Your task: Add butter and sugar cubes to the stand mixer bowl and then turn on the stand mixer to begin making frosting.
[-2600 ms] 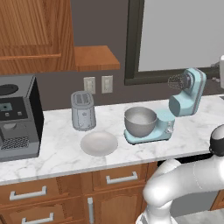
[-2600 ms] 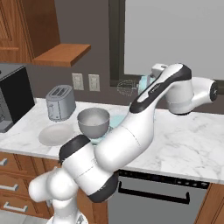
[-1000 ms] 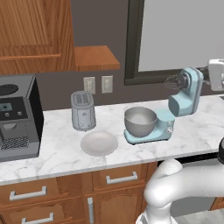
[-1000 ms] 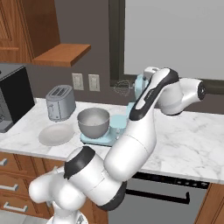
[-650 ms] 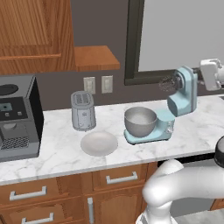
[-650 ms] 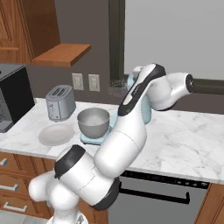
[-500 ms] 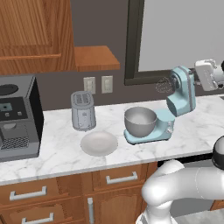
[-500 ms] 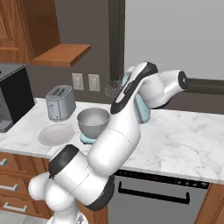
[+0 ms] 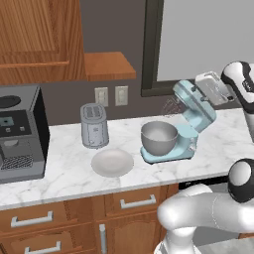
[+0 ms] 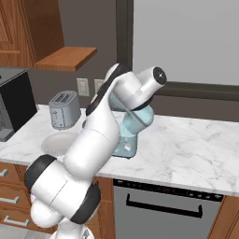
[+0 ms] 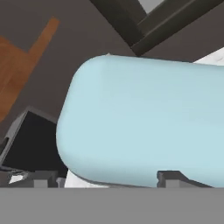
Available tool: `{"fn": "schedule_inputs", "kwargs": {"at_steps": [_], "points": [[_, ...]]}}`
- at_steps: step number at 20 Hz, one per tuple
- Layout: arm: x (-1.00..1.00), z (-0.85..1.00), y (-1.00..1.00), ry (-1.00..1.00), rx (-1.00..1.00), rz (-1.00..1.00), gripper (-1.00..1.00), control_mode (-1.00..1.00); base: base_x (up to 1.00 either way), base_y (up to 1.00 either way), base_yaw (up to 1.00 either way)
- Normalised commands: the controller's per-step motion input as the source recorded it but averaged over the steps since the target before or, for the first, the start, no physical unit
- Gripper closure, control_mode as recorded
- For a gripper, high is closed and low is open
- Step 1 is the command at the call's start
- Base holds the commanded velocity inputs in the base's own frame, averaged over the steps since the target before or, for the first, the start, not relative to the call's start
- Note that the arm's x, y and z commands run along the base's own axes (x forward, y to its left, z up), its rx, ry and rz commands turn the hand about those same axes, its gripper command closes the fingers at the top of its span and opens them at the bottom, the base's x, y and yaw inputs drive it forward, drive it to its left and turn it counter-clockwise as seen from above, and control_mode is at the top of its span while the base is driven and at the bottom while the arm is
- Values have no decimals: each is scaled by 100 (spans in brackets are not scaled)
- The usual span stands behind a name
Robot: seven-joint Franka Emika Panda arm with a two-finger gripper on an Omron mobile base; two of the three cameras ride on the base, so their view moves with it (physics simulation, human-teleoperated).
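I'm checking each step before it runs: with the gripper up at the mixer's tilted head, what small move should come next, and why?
Probably keep pressing the stand mixer head forward and down toward the stand mixer bowl. The gripper sits against the head's back, the head is tilted up, and the whisk hangs above the bowl rather than inside it.

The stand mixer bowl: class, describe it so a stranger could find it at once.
On the marble counter, right of the grey toaster and the pale plate, stands the light-blue stand mixer. The stand mixer bowl sits on its base: deep, round, brushed steel.
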Motion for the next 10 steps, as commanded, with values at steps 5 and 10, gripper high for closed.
{"fn": "schedule_inputs", "kwargs": {"at_steps": [5, 10], "points": [[0, -41, 81, 3, -12, 0, -100, -100, 0, 0, 0], [0, -44, 64, 3, -11, 0, -100, -100, 0, 0, 0]]}}
